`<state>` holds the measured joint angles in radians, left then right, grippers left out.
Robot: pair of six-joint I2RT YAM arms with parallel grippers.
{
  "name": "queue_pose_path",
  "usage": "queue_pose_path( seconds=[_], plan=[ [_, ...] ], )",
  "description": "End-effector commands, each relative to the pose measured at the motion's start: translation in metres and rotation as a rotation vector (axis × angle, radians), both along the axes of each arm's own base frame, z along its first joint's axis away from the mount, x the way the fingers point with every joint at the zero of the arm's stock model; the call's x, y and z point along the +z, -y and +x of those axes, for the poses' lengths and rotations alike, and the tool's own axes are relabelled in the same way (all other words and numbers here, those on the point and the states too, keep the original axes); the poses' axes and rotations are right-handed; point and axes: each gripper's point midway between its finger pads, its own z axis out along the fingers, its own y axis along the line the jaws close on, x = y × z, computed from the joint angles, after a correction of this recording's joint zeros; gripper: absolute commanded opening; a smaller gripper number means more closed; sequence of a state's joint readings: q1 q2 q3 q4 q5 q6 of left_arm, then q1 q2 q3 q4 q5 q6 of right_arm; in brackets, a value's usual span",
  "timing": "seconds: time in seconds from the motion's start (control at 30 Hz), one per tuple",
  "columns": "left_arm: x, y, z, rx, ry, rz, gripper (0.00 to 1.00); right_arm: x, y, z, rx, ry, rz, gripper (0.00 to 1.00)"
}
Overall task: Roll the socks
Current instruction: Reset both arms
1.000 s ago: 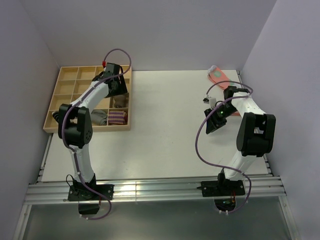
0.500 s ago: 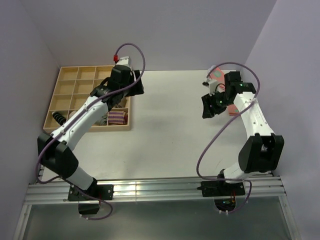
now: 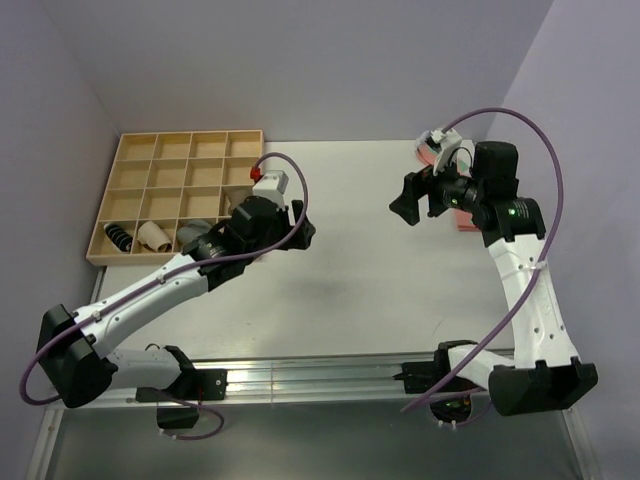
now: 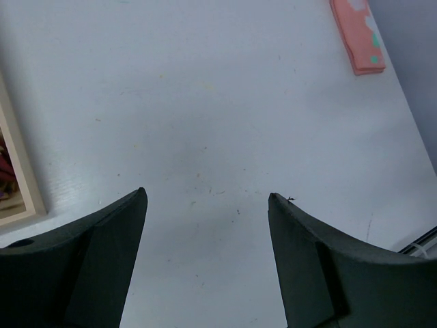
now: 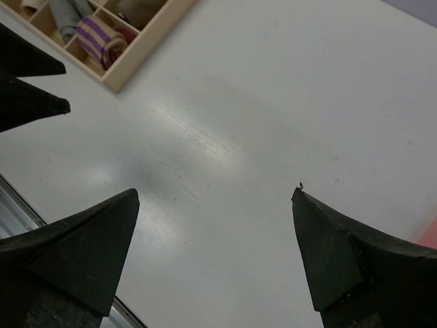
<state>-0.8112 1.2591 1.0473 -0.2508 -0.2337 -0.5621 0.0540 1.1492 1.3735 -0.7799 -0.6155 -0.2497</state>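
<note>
**Sock in the tray, both claws open and empty**

The tan-brown sock [image 5: 138, 8] is seen only in part, in the right-hand column of the wooden tray [image 3: 186, 133], on the far side of the purple-striped bundle [image 5: 101, 37]. Its long axis and heading cannot be told. The left claw [image 4: 206, 195] is spread wide over bare table [image 3: 350, 270], with nothing held. The right claw [image 5: 215, 193] is likewise wide open and empty. Since a second ago, the left claw has been drawn off the tray, and the right claw raised higher above the table.
</note>
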Motion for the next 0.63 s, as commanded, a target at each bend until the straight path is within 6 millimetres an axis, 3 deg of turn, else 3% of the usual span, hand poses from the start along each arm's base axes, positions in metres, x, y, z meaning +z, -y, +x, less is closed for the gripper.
queue_pose_path(
  seconds=[0.0,0.6],
  plan=[
    [0.035,0.004,-0.002,0.020,0.089,-0.104,0.77,0.014,-0.011,-0.003,0.007,0.072,0.088,1.00],
    [0.052,0.008,0.001,0.016,0.123,-0.082,0.77,0.010,-0.015,-0.005,0.035,0.086,0.086,1.00]
  ],
)
